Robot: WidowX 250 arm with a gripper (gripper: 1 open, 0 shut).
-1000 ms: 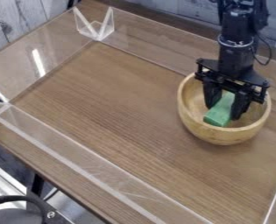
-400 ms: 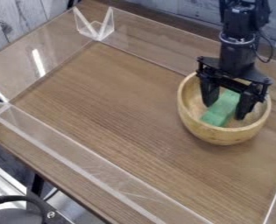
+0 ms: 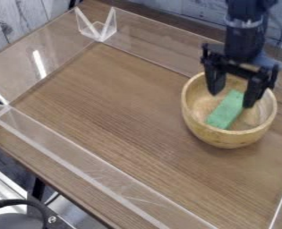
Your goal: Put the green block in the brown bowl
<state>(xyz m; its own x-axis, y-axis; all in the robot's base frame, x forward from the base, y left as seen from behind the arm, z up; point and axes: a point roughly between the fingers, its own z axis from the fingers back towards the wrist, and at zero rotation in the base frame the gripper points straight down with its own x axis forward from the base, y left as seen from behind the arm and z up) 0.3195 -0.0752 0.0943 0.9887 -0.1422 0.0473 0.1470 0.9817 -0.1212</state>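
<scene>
The green block (image 3: 226, 111) lies inside the brown bowl (image 3: 198, 125), leaning on the bowl's inner slope at the right side of the table. My gripper (image 3: 239, 87) hangs just above the bowl. Its black fingers (image 3: 214, 79) are spread wide and open, with nothing between them. The block's upper end sits below the fingertips, apart from them.
A low clear acrylic wall (image 3: 59, 150) runs around the wooden tabletop (image 3: 107, 107). A clear plastic bracket (image 3: 98, 25) stands at the back left corner. Dark cables (image 3: 12, 215) lie below the table's front edge.
The gripper opened, let go of the green block, and rose a little above the bowl. The block now rests in the bowl.
</scene>
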